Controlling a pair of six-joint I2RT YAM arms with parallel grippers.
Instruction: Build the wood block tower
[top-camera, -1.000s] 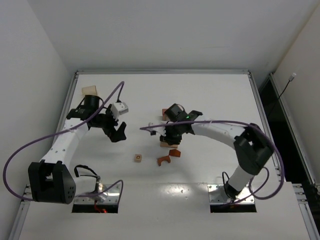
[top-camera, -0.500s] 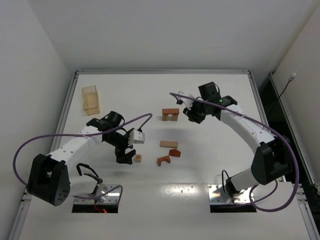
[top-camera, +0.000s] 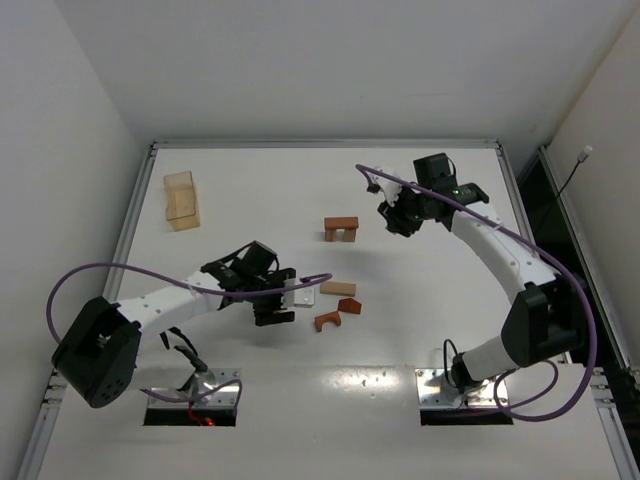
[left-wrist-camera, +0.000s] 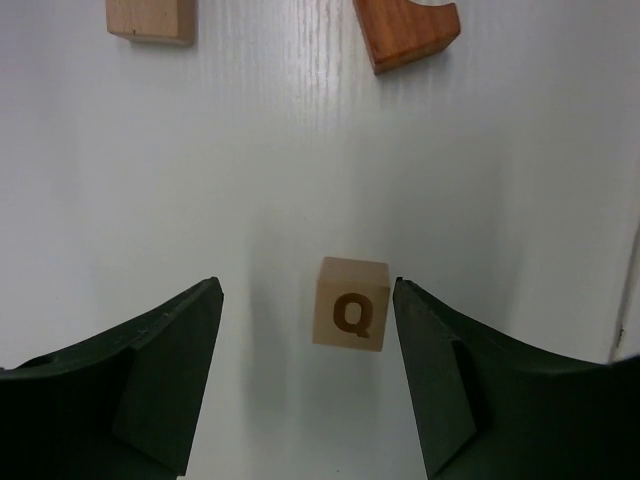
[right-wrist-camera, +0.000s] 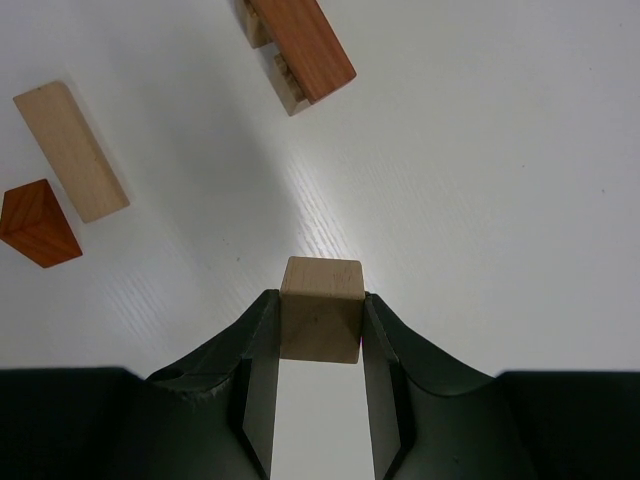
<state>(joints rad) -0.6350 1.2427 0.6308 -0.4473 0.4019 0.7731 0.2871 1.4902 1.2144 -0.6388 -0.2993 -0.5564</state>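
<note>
From the top camera I see the white table (top-camera: 420, 330) lit bright and even, with only soft, pale shadows. In the left wrist view a streak of glare runs down the table, and the lettered cube (left-wrist-camera: 349, 304) is sharp, with a faint shadow on its left. In the right wrist view a glare patch sits above the plain cube (right-wrist-camera: 320, 322); the dark fingers (right-wrist-camera: 255, 380) show little detail.
</note>
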